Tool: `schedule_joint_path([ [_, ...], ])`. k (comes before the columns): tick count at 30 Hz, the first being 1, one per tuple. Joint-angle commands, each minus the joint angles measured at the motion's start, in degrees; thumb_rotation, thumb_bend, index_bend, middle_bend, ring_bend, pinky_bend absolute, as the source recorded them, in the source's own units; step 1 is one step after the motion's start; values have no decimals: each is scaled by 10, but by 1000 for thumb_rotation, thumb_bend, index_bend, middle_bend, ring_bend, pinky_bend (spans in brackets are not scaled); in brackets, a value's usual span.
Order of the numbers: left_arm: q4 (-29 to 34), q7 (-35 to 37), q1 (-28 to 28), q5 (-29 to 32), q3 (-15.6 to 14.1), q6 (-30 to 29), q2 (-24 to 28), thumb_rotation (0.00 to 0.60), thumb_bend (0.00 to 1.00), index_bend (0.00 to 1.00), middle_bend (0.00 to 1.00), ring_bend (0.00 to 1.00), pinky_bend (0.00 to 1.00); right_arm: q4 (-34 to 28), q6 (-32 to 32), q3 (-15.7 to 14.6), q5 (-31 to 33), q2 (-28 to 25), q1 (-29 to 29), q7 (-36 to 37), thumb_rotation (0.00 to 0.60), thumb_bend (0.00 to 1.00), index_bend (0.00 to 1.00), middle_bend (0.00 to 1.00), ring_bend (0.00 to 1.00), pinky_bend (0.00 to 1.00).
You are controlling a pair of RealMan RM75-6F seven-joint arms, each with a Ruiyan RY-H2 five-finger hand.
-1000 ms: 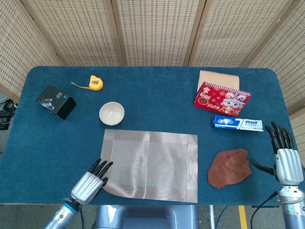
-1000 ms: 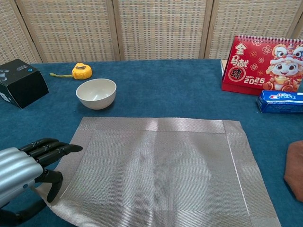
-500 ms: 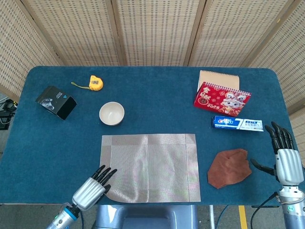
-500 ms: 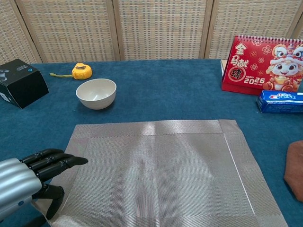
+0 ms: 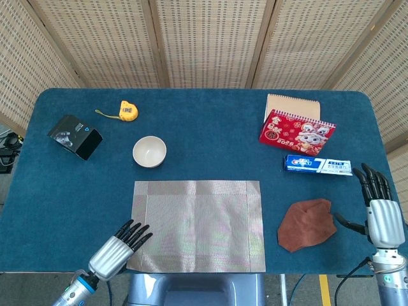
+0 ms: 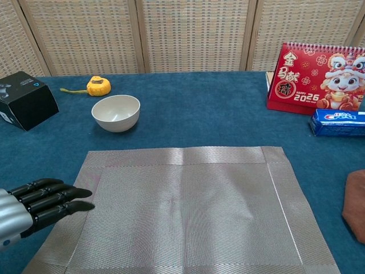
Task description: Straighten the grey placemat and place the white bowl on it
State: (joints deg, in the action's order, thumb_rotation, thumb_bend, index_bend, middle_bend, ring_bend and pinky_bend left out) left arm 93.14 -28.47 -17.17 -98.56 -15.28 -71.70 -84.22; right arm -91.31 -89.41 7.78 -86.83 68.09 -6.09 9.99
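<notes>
Grey placemat (image 5: 198,225): thin, limp weave. White bowl (image 5: 149,152), beyond its far-left corner: light, rigid, likely breakable; grip the rim. Left hand (image 5: 116,248) and right hand (image 5: 380,213) open, empty.

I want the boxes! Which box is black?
The black box at the table's far left, near the yellow tape measure. The other box, the toothpaste box, is blue and white.

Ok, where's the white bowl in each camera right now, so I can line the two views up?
Head view: white bowl sits left of centre, just beyond the grey placemat's far left corner, apart from it.
Chest view: white bowl upper left, beyond the placemat.
Shared landmark: the yellow tape measure lies behind the bowl.
</notes>
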Motion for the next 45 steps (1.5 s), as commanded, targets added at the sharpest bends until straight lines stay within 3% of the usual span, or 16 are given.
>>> schedule_joint_path([
  [1, -1, 14, 2, -6, 3, -2, 3, 600, 231, 13, 0, 0, 0, 0, 0, -1, -1, 1, 0, -1, 600, 99, 108, 0, 0, 0],
  [15, 42, 138, -32, -46, 16, -12, 85, 600, 231, 9, 0, 0, 0, -3, -3, -4, -8, -1, 1, -1, 600, 98, 108, 0, 0, 0],
  [24, 34, 146, -54, 10, 89, -8, 106, 600, 237, 74, 0, 0, 0, -2, 1, -7, -8, 1, 1, -5, 600, 99, 108, 0, 0, 0],
  [31, -27, 111, -103, 134, 196, 50, 52, 600, 246, 193, 0, 0, 0, -1, 4, -6, -4, 0, 0, -3, 600, 98, 108, 0, 0, 0],
  [35, -108, 50, -149, 226, 258, 93, -27, 600, 256, 307, 0, 0, 0, 6, 18, -6, 4, 0, -3, 3, 600, 98, 108, 0, 0, 0],
  [40, -170, 3, -184, 291, 292, 116, -87, 600, 263, 378, 0, 0, 0, 13, 30, -7, 10, 2, -7, 9, 600, 98, 108, 0, 0, 0],
  [45, -210, -18, -207, 327, 305, 134, -116, 600, 282, 393, 0, 0, 0, 15, 33, -5, 14, 2, -9, 14, 600, 99, 108, 0, 0, 0],
])
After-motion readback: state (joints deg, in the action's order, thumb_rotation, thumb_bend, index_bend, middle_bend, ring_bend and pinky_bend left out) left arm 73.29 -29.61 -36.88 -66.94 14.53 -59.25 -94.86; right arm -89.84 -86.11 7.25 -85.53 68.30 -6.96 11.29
